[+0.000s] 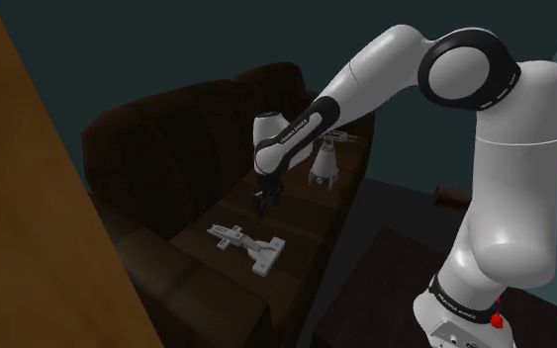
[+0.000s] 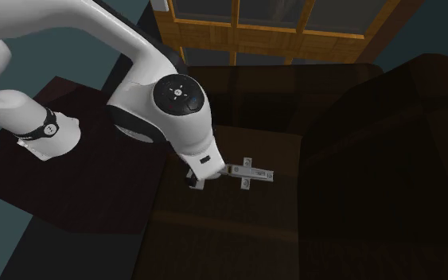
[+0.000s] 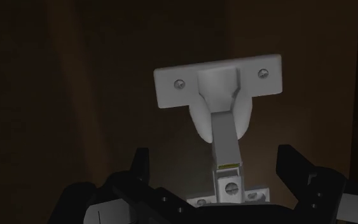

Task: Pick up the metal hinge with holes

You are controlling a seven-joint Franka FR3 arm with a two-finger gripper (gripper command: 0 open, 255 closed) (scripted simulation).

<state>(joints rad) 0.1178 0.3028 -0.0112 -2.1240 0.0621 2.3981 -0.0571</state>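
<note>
A pale grey metal hinge with a screw-holed plate and a long arm lies flat on the dark brown sofa's seat cushion. My black gripper hangs just above its near end, pointing down. In the wrist view the hinge stretches away from the gripper, and its near end lies between the fingers, which stand apart without touching it. In the second exterior view the hinge pokes out from behind my wrist.
A second pale grey fitting rests farther back on the sofa. The backrest rises at the shoulder view's left, beside a tall wooden panel. A dark low table stands under my base.
</note>
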